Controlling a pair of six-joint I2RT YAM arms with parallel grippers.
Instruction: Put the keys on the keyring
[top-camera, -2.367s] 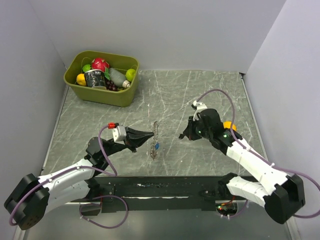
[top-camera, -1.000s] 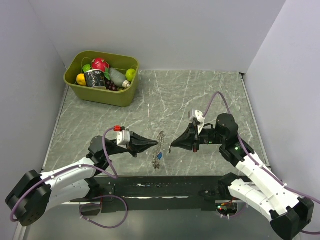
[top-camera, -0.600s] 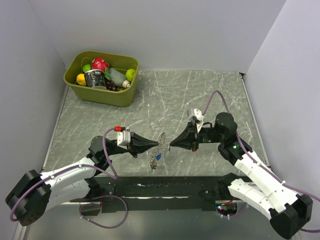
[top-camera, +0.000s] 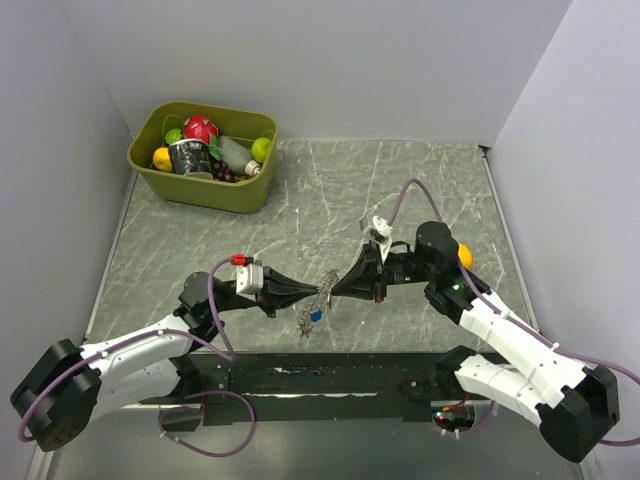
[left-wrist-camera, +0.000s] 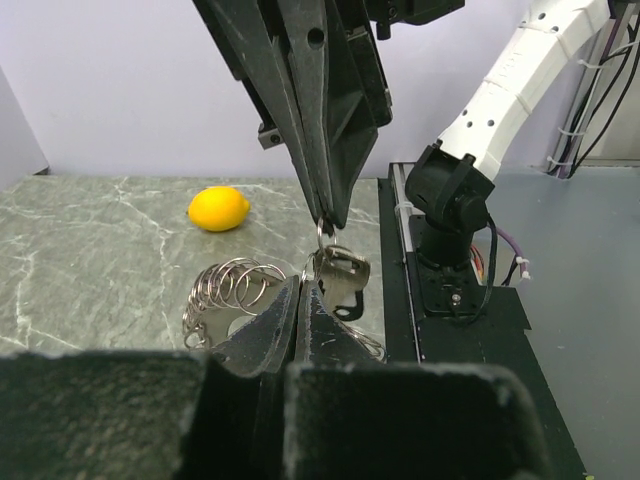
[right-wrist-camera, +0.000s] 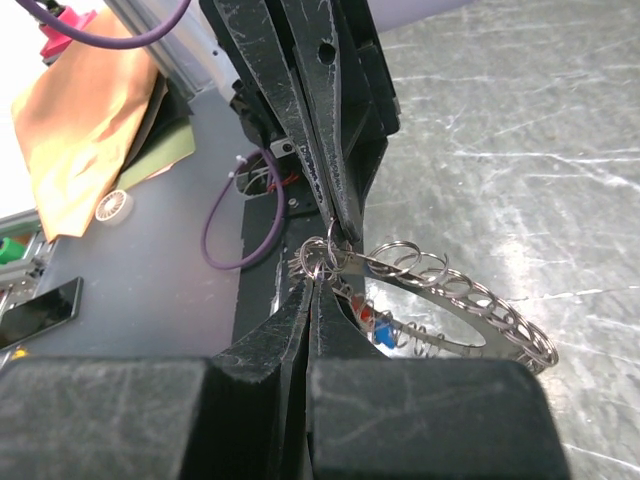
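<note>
The left gripper and right gripper now meet tip to tip above the near middle of the bench. The right arm has swung in from well apart over the last couple of seconds. Both sets of fingers are pressed closed. The left pinches the keyring, and the right appears to nip a small ring of the same cluster, though how firm that hold is cannot be judged.

The keyring, which already hung from the left gripper moments ago, now sags below the two tips. The approach looks complete, and the fine work of threading can probably begin.

The keyring is a string of linked silver split rings, curling away like a loose coil. The keys hang right at the pinch point. One is a silver blade seen from the left wrist, and a blue head and a red head dangle beneath it. A yellow fruit rests on the bench beyond.
</note>
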